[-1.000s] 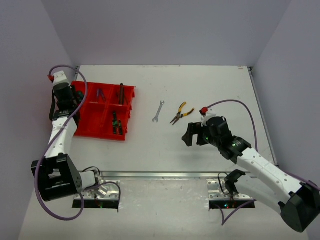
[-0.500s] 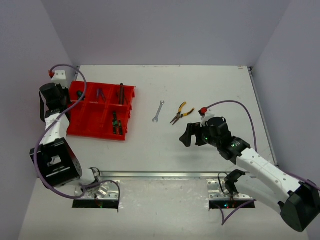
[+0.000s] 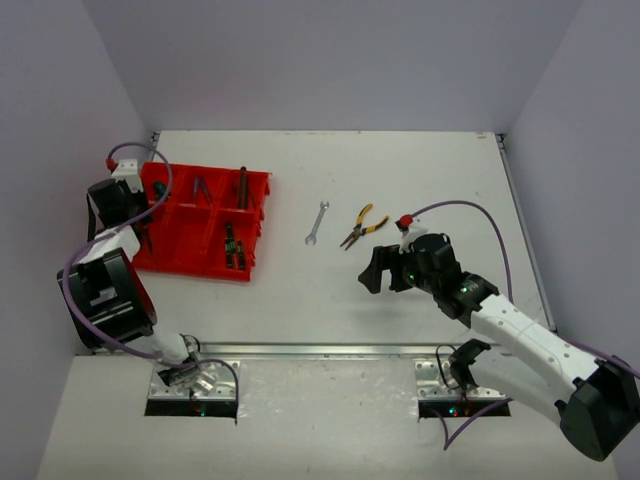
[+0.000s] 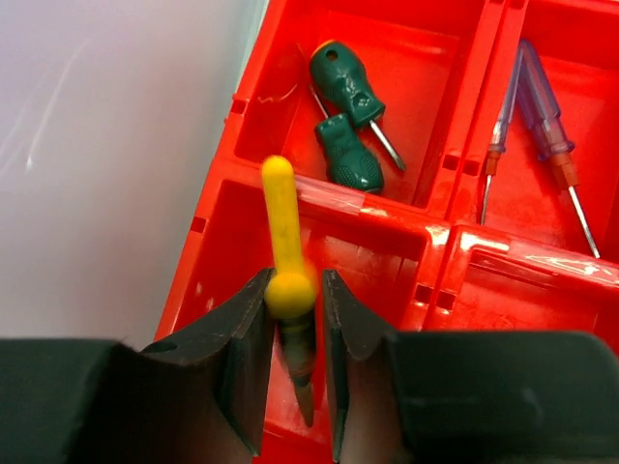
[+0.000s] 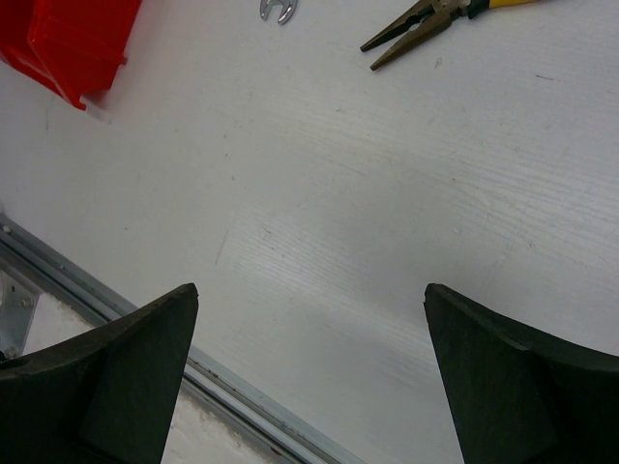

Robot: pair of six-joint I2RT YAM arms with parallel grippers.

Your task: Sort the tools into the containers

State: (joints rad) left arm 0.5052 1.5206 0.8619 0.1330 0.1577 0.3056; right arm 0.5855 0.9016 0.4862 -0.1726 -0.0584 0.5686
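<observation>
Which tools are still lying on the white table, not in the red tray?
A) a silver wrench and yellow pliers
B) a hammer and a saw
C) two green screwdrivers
A: a silver wrench and yellow-handled pliers lie side by side on the white table, outside the red tray; the green screwdrivers are already in the tray.

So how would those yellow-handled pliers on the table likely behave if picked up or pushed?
The pliers look like rigid metal, probably heavy for their size. Their tips lie slightly apart, so the hinge may swing when gripped. Lying flat, they would likely slide rather than roll.
</observation>
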